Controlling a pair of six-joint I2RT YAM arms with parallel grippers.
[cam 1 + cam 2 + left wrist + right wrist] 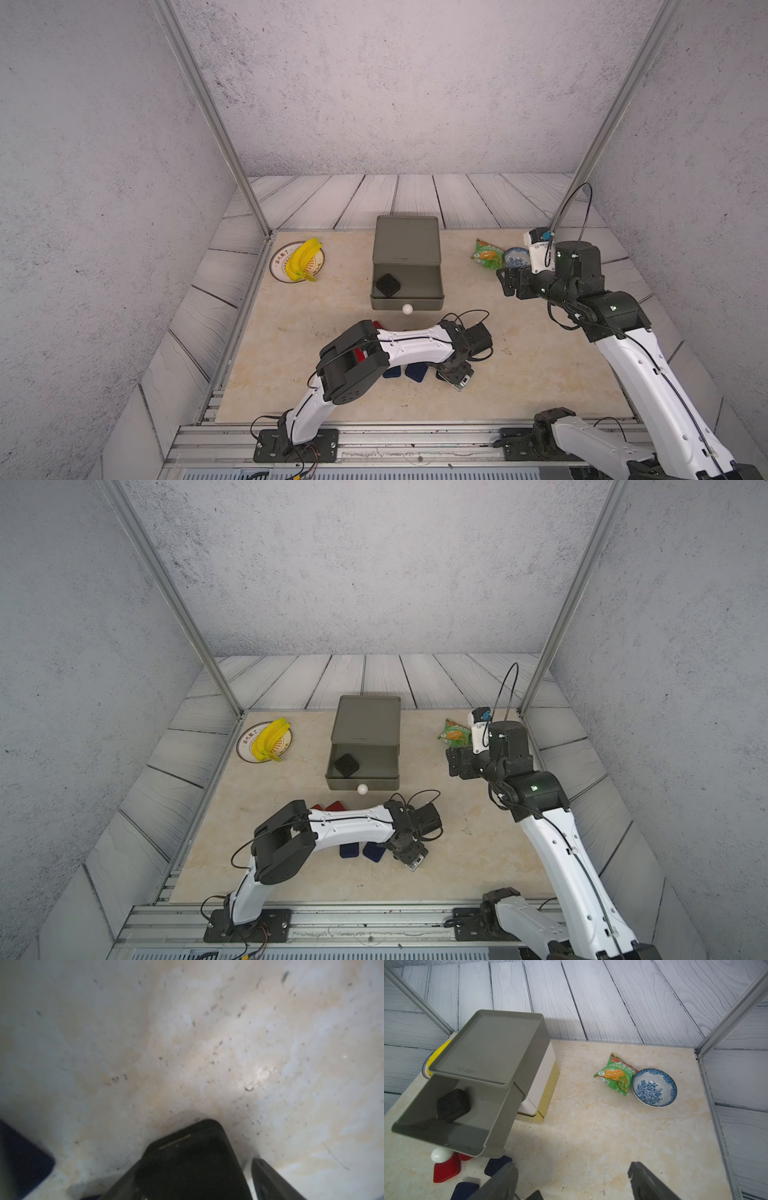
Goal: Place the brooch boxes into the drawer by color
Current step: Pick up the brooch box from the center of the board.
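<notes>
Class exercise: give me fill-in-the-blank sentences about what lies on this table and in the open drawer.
1. The open grey plastic top drawer holds one ____ velvety rounded-square box.
2. The yellow bananas lie on a round ____.
3. The green snack packet lies beside a blue-and-white patterned ____.
4. The grey drawer's round knob is ____.
Missing words: black, plate, bowl, white.

Grey rough-plastered walls (pixel 374 83) stand on three sides, with aluminium posts (pixel 212 120) at the two far corners. Pale wood-plank panels (pixel 415 199) surround a beige marble-patterned tabletop (pixel 540 374). A metal rail (pixel 415 440) runs along the near edge. The light is even.
</notes>
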